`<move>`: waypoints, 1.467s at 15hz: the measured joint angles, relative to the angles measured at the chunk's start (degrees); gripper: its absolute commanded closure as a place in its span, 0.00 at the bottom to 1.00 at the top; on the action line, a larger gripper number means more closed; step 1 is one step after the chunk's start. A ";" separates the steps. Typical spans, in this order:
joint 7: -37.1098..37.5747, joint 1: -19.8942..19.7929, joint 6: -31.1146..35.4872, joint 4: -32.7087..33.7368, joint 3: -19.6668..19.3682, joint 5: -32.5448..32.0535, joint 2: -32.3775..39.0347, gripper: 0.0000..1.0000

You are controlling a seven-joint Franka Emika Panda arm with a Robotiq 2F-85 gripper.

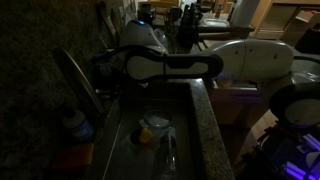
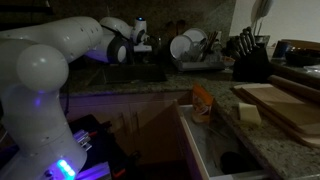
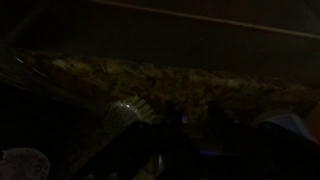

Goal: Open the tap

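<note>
We see the tap (image 1: 76,76) at the sink's back edge in an exterior view, just beside the pincer (image 1: 104,68) on the side away from the arm; we can't tell if they touch. The pincer is partly open. The blue-capped bottle (image 1: 72,122) stands on the counter to the left of the sink, with the sink basin (image 1: 118,150) below the pincer.
</note>
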 measured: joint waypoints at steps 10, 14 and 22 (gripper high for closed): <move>1.68 0.34 0.78 0.02 -2.69 -0.59 0.01 0.97; 3.15 2.32 0.93 0.05 -6.34 -4.28 -0.21 0.97; 8.32 6.06 1.10 0.10 -13.28 -10.09 -0.44 0.97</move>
